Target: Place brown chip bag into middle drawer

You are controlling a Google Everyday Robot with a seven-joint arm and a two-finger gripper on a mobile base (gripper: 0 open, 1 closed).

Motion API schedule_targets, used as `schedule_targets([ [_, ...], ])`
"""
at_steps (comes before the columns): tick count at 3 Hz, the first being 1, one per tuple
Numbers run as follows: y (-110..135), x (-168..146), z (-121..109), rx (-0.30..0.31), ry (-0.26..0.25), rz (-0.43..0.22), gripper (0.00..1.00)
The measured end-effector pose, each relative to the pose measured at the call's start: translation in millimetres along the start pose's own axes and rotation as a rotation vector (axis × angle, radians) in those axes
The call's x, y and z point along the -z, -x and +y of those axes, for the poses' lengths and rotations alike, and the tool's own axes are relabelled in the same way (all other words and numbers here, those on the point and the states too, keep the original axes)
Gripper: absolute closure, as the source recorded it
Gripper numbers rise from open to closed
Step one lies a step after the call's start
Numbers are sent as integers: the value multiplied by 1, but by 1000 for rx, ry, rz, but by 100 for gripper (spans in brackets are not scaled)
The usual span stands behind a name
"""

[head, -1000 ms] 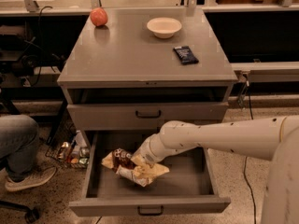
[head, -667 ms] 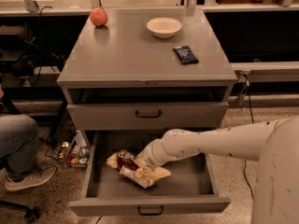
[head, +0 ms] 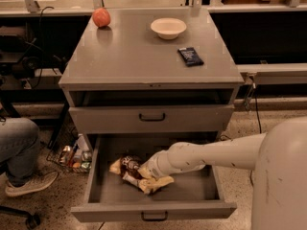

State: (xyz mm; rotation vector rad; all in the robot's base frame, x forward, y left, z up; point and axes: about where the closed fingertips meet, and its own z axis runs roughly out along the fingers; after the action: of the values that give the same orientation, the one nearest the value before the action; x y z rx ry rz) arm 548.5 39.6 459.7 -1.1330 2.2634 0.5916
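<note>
In the camera view, the middle drawer (head: 154, 211) is pulled all the way out. The brown chip bag (head: 135, 174) is inside this drawer, in its left half, and seems to lie on the drawer floor. Its dark end points to the drawer's back left corner. Its light end points toward the drawer's front.

The robot's white arm reaches into the drawer from the drawer's right side. The gripper (head: 147, 170) is down low inside the drawer, right on the bag. It is mostly hidden by the arm and the crinkly bag, so I cannot tell if the claw is pinching the bag or has let go.

So the big part of the job looks done: the bag is in the right drawer. What is left, I think, is to finish letting go of the bag and to lift the arm out of the drawer.

Just above the middle drawer is the other drawer (head: 151, 119), which is shut. Higher up, on the cabinet top (head: 139, 56), sit an apple (head: 101, 17), a bowl (head: 168, 28) and a small dark blue packet (head: 190, 56).
</note>
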Motion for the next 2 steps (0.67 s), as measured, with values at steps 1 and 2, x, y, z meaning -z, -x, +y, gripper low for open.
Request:
schedule_targets([
  [1, -15, 1, 2, -42, 3, -9, 15],
  [2, -34, 14, 7, -83, 17, -22, 0],
])
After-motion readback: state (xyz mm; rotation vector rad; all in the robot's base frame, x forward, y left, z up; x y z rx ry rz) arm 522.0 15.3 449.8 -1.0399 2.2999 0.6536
